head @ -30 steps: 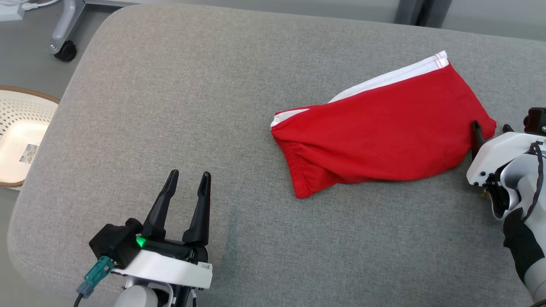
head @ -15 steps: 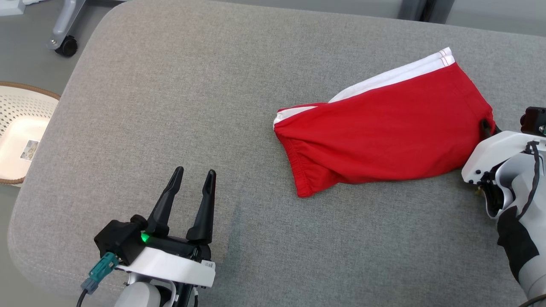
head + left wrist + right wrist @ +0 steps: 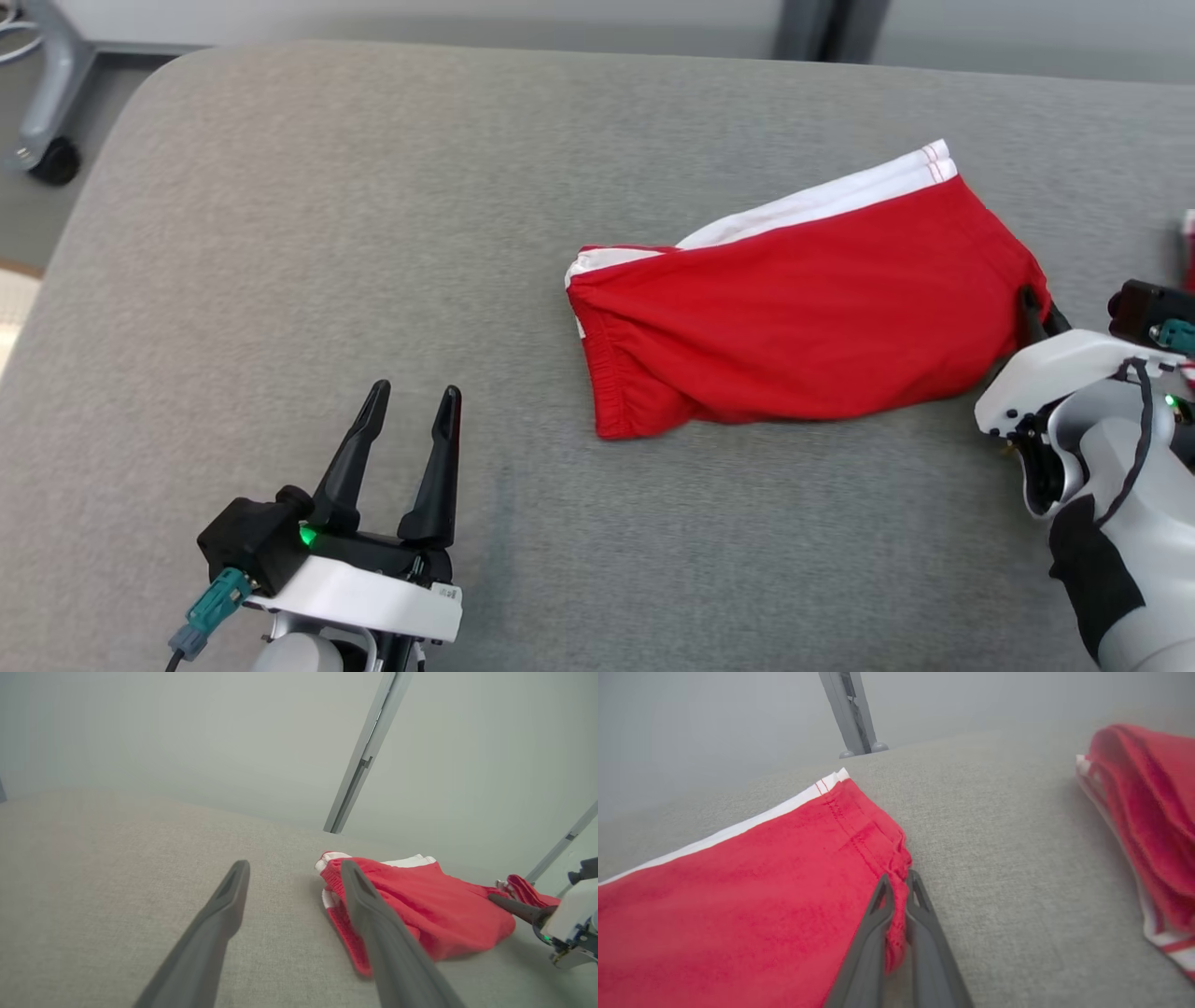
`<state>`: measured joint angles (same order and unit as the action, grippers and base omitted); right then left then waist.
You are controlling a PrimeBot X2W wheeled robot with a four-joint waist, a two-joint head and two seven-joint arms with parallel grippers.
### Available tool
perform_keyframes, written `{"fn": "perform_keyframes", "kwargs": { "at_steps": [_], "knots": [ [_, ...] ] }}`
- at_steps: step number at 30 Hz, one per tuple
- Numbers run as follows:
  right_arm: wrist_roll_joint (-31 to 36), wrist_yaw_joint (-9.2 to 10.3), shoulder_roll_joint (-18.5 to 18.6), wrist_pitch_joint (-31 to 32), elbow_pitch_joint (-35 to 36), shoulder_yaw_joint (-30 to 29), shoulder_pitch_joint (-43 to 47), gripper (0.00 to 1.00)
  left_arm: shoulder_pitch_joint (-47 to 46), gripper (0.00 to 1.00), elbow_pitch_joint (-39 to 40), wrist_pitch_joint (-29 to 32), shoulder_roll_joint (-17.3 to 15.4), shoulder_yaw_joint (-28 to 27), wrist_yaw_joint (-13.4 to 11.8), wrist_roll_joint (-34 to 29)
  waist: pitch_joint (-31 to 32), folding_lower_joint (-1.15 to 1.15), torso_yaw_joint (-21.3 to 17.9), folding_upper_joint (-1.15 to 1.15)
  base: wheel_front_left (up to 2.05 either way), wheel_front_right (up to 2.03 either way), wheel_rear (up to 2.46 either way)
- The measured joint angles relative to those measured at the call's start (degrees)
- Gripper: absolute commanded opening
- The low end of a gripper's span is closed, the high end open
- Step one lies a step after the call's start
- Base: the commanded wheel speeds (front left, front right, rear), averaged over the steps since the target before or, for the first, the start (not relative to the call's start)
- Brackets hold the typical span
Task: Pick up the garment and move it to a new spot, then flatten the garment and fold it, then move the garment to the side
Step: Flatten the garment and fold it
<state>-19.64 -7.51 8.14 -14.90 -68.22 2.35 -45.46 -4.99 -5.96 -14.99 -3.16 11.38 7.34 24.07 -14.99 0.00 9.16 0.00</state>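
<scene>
Nearest, at the front left of the grey fabric-covered table [image 3: 373, 187], the left gripper [image 3: 416, 390] hangs with its fingers spread and nothing between them. Further in on the right, the right gripper [image 3: 900, 879] has its fingers pressed together on the stitched right-hand hem of the red cloth garment with a white band [image 3: 803, 308], pinching a fold of it. The garment lies on the table, right of centre. A second red-and-white cloth [image 3: 1148, 812] lies apart, further right. Beyond the far edge stand a grey upright post [image 3: 808, 28] and, far left, a grey wheeled leg [image 3: 47, 140].
</scene>
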Motion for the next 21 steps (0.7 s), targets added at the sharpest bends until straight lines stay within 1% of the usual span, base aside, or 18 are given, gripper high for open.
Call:
{"fn": "perform_keyframes", "kwargs": {
  "at_steps": [4,5,10,15,18,21],
  "knots": [
    [-1.2,0.0,-0.1,-0.1,5.3,-0.4,3.7,0.0,0.3,1.0,0.5,0.0,0.1,-0.3,0.0,-0.3,0.7,0.0,-3.0,0.0,0.0,0.0,0.0],
    [-1.2,0.0,-0.1,-0.1,5.3,-0.4,3.7,0.0,0.3,1.0,0.5,0.0,0.1,-0.3,0.0,-0.3,0.7,0.0,-3.0,0.0,0.0,0.0,0.0],
    [-1.7,0.01,-0.1,-0.1,10.5,-1.0,9.4,0.0,1.1,1.0,0.6,0.0,0.1,-0.5,0.0,-0.5,1.8,0.0,-6.5,0.0,0.0,0.0,0.0],
    [-1.8,0.01,-0.7,-0.1,13.5,-0.2,13.1,0.0,1.7,1.0,0.6,0.0,0.2,-1.1,-0.1,-0.8,3.1,0.0,-9.4,0.0,0.0,0.0,0.0],
    [-2.1,0.01,-0.7,-0.1,14.3,-0.1,13.7,0.0,2.2,1.0,0.5,0.0,0.2,-0.6,-0.1,-0.8,4.1,0.0,-10.4,0.0,0.0,0.0,0.0],
    [-2.0,0.01,-0.6,-0.1,15.6,0.0,14.0,0.0,2.2,1.0,0.1,0.0,0.3,-0.1,-0.2,-0.8,5.1,0.0,-10.5,0.0,0.0,0.0,0.0]
  ]
}}
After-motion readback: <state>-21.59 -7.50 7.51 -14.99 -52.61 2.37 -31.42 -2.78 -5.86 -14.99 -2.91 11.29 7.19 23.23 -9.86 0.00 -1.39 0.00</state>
